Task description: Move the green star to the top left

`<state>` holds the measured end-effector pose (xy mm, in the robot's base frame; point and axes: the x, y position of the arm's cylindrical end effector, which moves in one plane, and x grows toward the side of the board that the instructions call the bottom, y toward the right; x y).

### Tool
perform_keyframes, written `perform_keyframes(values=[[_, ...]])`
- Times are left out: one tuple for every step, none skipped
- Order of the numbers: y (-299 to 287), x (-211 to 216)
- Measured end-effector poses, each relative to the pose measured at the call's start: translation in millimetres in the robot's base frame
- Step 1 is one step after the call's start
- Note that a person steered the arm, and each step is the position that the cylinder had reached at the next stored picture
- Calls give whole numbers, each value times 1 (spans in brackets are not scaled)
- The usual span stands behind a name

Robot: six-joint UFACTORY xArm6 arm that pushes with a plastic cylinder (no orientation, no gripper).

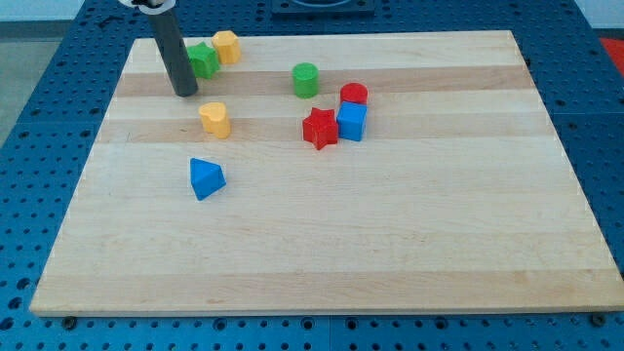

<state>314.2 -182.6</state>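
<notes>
The green star [204,60] lies near the view's top left of the wooden board [409,253], touching a yellow hexagon block [226,46] at its upper right. My tip [185,93] stands just to the lower left of the green star, close to it or touching it. The rod rises from there toward the view's top and hides part of the star's left side.
A yellow heart-shaped block [215,119] lies below my tip. A blue triangle [206,178] lies further down. A green cylinder [306,80], a red cylinder [354,95], a blue cube [352,122] and a red star [320,128] cluster around the upper middle.
</notes>
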Motion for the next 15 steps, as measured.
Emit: perform_keyframes(values=[[30,-5],[67,-21],[79,-47],[64,-53],[37,-42],[4,-40],[-20,-40],[-26,-40],[-37,-40],[-47,-40],[-68,-41],[-92,-46],[-97,-41],[-74,-22],[-32,-21]])
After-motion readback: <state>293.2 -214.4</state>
